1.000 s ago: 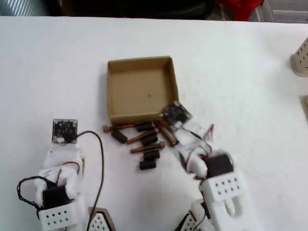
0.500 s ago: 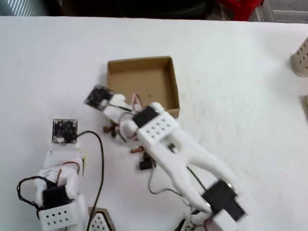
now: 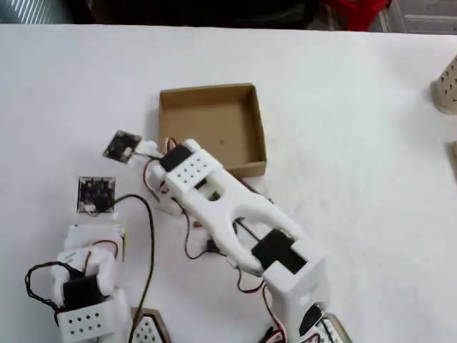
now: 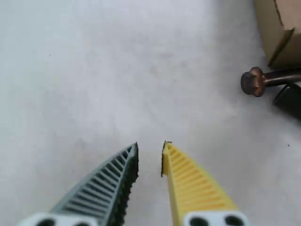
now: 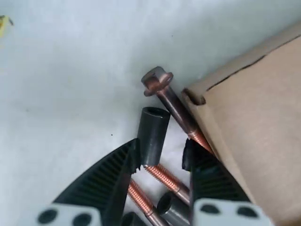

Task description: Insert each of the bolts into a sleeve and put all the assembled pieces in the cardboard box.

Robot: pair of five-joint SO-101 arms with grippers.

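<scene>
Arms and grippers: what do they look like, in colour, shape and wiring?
The left arm and right arm are white plastic with hole-dotted plates, black motors, red and black cables. The left gripper has one grey and one yellow ribbed finger; the right gripper has two black ribbed fingers.

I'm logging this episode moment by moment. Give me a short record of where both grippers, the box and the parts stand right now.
right gripper: open, fingers either side of a black sleeve lying on the table
left gripper: fingers slightly apart, nothing between them, over bare table
cardboard box: no pieces on its visible floor
bolt: lying beside the box's outer wall, not in a sleeve
assembled pieces: none visible
</scene>
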